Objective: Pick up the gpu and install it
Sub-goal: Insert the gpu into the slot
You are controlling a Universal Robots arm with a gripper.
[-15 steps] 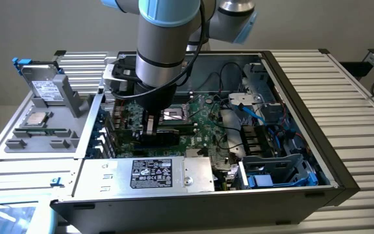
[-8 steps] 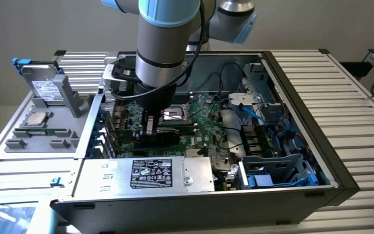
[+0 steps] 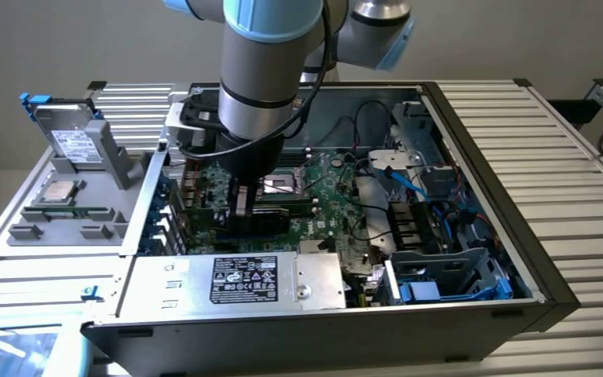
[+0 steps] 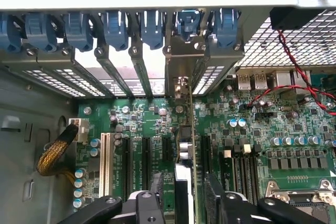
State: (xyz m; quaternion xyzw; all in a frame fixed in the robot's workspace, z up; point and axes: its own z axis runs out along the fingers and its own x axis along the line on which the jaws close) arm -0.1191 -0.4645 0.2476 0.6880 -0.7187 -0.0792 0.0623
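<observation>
While the one black pincer point(image 4: 181, 203) stands released astride it, the single green-boarded gpu point(image 4: 185, 145) with its metal end bracket sits upright in a black motherboard slot point(image 4: 206, 153), among seven blue bracket clips point(image 4: 187, 22).

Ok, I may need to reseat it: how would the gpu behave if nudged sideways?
The gpu stands on edge in a slot of the motherboard, its metal bracket in line with the rear slot covers, so it probably resists tipping. The thin board looks stiff yet fragile, with small exposed parts.
</observation>
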